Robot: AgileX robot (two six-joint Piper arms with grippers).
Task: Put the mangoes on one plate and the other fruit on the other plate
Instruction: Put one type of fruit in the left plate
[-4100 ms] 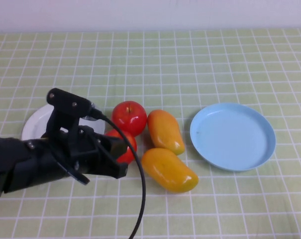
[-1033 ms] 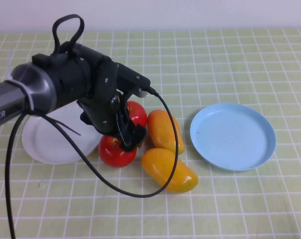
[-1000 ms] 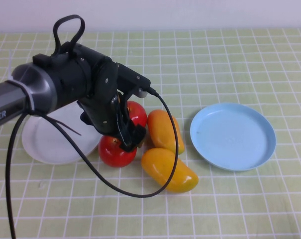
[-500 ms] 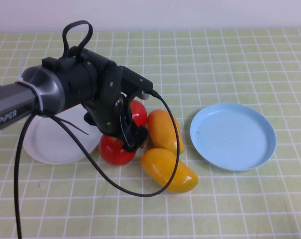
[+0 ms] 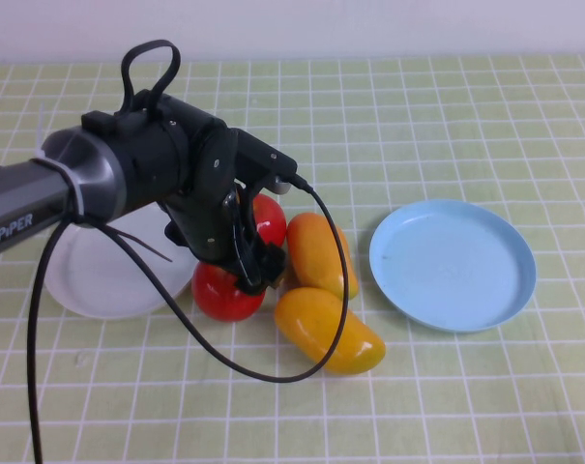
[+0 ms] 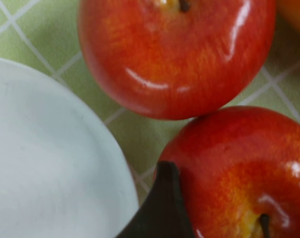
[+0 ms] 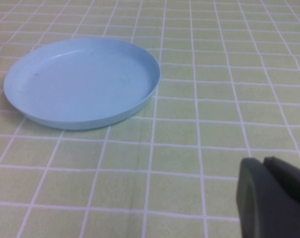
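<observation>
Now 2 apples (image 5: 224, 290), 2 mangoes (image 5: 329, 329) (left gripper (image 5: 258, 275) above; right gripper (image 7: 271, 198) parked).

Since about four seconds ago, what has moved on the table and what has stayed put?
The left gripper swung up from low beside the round white plastic plate and came down over the near round red apple; it has closed on that apple. Both apples, the far one too, the two glossy yellow-orange mangoes and the empty light blue plate stayed put. The right gripper is parked away from the blue plate.

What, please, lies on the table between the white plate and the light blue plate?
In the high view, the two apples and two mangoes lie between the white plate and blue plate, with the left claw over the apples.
</observation>
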